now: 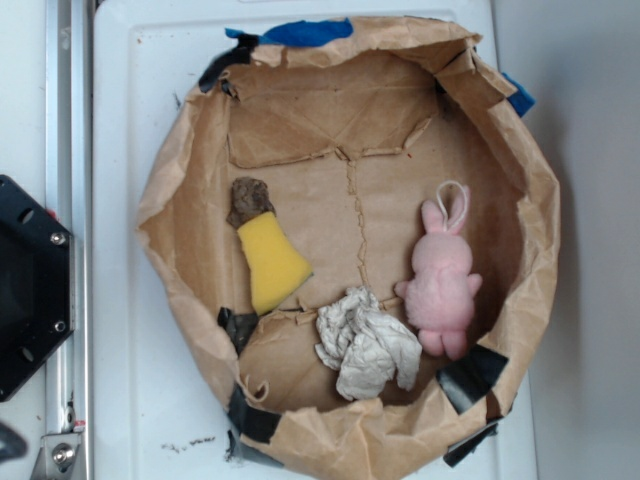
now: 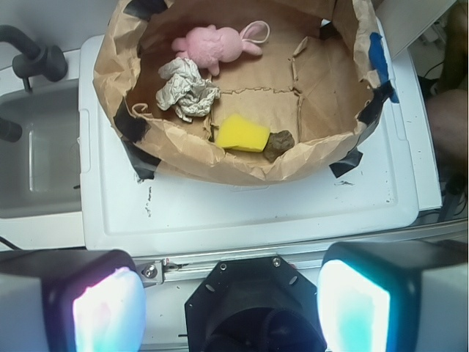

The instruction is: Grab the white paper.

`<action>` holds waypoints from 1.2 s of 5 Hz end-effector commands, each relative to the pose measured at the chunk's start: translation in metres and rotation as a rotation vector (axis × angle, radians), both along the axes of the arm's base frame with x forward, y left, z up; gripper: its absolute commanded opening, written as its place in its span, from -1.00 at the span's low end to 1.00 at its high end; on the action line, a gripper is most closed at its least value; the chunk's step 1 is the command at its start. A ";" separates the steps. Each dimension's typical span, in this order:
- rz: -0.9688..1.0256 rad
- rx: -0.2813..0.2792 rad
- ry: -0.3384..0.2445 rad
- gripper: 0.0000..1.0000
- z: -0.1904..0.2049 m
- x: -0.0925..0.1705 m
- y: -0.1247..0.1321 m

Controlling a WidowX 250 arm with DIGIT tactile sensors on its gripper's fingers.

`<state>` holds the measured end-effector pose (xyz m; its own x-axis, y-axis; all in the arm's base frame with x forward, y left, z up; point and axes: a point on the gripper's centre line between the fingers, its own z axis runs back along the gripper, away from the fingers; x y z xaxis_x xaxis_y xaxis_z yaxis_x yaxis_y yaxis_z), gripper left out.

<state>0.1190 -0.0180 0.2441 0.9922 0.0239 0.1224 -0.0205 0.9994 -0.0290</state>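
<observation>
The white paper (image 1: 366,343) is a crumpled greyish wad lying at the front of the brown paper bag (image 1: 180,200), just left of the pink plush bunny (image 1: 442,277). In the wrist view the white paper (image 2: 186,89) lies far from me, inside the bag (image 2: 242,165), beside the bunny (image 2: 214,45). My gripper (image 2: 231,308) is open and empty, its two fingers wide apart above the black robot base (image 2: 253,308), well outside the bag. The gripper does not show in the exterior view.
A yellow sponge wedge (image 1: 270,262) with a brown lump (image 1: 249,200) at its tip lies at the bag's left side. The bag stands on a white board (image 1: 130,100). A metal rail (image 1: 65,150) and black base (image 1: 30,290) are at the left. A grey sink (image 2: 37,147) shows in the wrist view.
</observation>
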 end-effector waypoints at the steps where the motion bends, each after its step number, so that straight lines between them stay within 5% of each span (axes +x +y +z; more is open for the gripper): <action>1: 0.000 0.000 0.000 1.00 0.000 0.000 0.000; 5: -0.111 0.025 -0.007 1.00 -0.019 0.096 0.015; 6: -0.288 -0.002 -0.039 1.00 -0.028 0.127 0.008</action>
<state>0.2411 -0.0150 0.1994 0.9537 -0.2823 0.1035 0.2885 0.9562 -0.0496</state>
